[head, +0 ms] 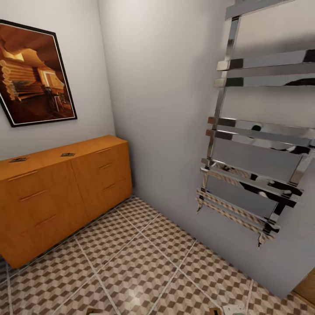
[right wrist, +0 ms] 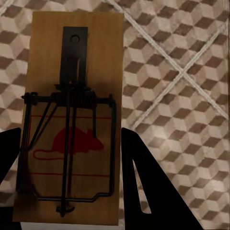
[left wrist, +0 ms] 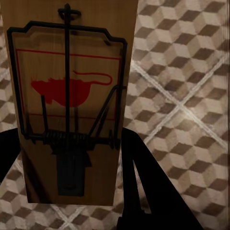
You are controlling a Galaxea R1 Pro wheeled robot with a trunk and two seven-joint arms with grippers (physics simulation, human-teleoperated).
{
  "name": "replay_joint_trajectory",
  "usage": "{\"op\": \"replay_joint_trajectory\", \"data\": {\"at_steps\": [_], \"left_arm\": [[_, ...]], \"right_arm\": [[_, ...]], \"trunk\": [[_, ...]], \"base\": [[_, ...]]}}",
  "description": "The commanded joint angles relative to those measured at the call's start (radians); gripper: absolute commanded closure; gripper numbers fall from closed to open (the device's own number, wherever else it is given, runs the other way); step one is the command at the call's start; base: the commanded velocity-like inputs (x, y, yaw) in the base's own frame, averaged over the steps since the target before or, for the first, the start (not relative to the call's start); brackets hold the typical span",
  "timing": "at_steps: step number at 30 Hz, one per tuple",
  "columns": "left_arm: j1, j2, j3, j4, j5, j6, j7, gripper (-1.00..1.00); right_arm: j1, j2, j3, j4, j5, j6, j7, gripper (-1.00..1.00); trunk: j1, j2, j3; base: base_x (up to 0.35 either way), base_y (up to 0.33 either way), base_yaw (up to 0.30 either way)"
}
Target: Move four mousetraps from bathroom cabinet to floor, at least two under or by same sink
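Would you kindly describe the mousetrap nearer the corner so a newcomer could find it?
Find the orange-brown cabinet beneath the framed picture. Two mousetraps lie flat on its top; this mousetrap is nearer the corner, while the other trap lies toward the cabinet's far end.

**Cabinet top and tiled floor**

Two small dark mousetraps (head: 19,159) (head: 67,154) are seen lying flat and apart on the top of the orange-brown cabinet (head: 61,192), which stands on the cube-patterned bathroom floor (head: 140,267). Small items at the floor's near edge cannot be identified.
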Motion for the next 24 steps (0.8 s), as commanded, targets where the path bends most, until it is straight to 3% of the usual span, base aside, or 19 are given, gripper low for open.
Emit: {"op": "replay_joint_trajectory", "data": {"at_steps": [1,12,18,24], "left_arm": [[0.000,0.000,0.000,0.000,-0.003,0.001,0.001,1.00],[0.001,-0.001,-0.001,0.000,-0.003,0.001,-0.005,1.00],[0.001,-0.002,0.000,0.000,-0.003,0.001,-0.005,1.00],[0.002,-0.002,0.000,0.000,-0.003,0.001,-0.005,1.00]], "right_arm": [[0.000,0.000,-0.001,0.000,-0.004,0.000,0.001,1.00],[0.000,0.000,-0.005,0.000,-0.007,0.001,0.001,1.00],[0.000,-0.001,-0.038,0.000,-0.006,0.001,0.002,1.00],[0.000,0.000,-0.047,0.000,-0.006,0.001,0.003,1.00]], "trunk": [[0.000,0.000,-0.001],[0.000,0.000,-0.011],[0.000,0.000,-0.016],[0.000,0.000,-0.021]], "base": [[0.000,0.000,-0.257],[0.000,0.000,-0.254],[0.000,0.000,-0.254],[0.000,0.000,-0.254]]}}
